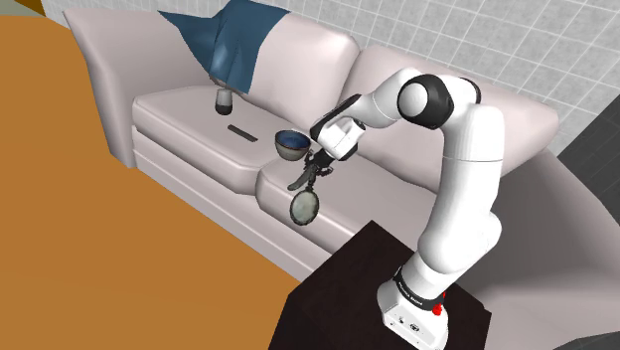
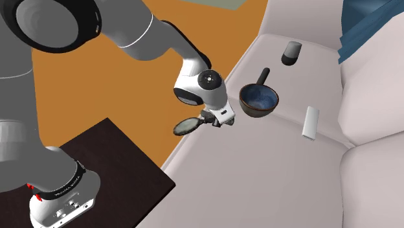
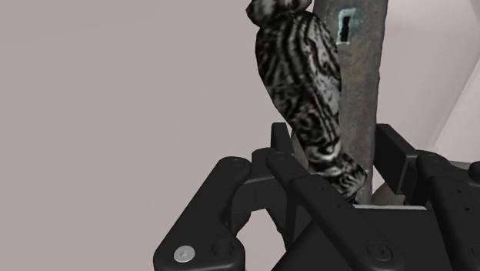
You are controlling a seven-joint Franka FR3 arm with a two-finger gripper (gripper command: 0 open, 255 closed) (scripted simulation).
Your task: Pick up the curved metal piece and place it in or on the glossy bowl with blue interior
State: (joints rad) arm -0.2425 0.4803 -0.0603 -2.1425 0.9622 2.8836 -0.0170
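End effector point(image 1: 320, 165) clamped on curved metal piece point(image 1: 304, 205), above sofa point(image 1: 189, 111), at five o'clock of blue-lined bowl point(image 1: 290, 145) in shoulder view. Mottled grip seen at wrist; round end seen from outside.

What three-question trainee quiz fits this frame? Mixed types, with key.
1. True or false: the gripper is clasping the curved patterned piece.
2. Multiple choice: the inside of the bowl is A) red, B) blue, C) green.
3. Fill in: the bowl rests on the pale ____.

Key
1. True: the piece sits between the fingers, lifted off the cushion.
2. B.
3. sofa.
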